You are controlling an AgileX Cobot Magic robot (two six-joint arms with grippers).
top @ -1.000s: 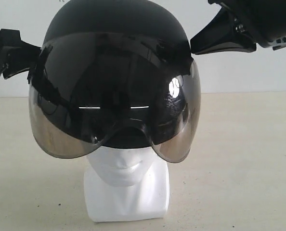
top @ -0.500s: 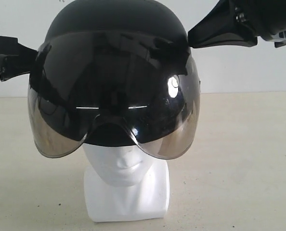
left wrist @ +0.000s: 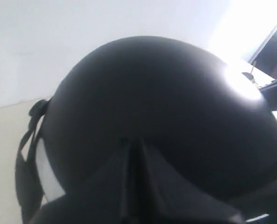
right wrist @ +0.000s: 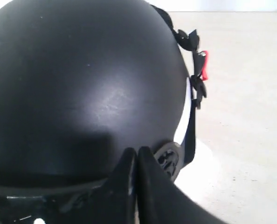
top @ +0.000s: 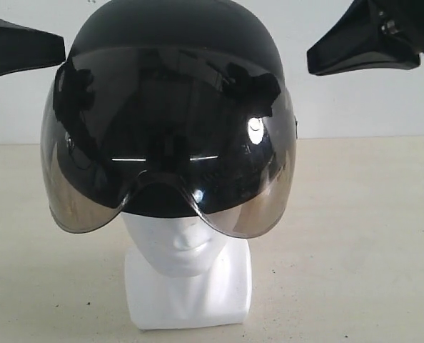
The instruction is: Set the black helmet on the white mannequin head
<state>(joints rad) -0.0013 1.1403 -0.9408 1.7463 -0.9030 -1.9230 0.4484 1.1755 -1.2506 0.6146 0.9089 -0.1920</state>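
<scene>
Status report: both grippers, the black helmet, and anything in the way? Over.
Left gripper shut, empty; right gripper shut, empty. Black helmet sits on white mannequin head, neither gripper holding it. No obstruction in view.

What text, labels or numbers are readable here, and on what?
None readable in any view.
Round matte black helmet: no marking shows.
Smoky tinted visor: reflections only.
Glossy white plastic mannequin head: blank.
Small red strap tab: no print visible.
</scene>
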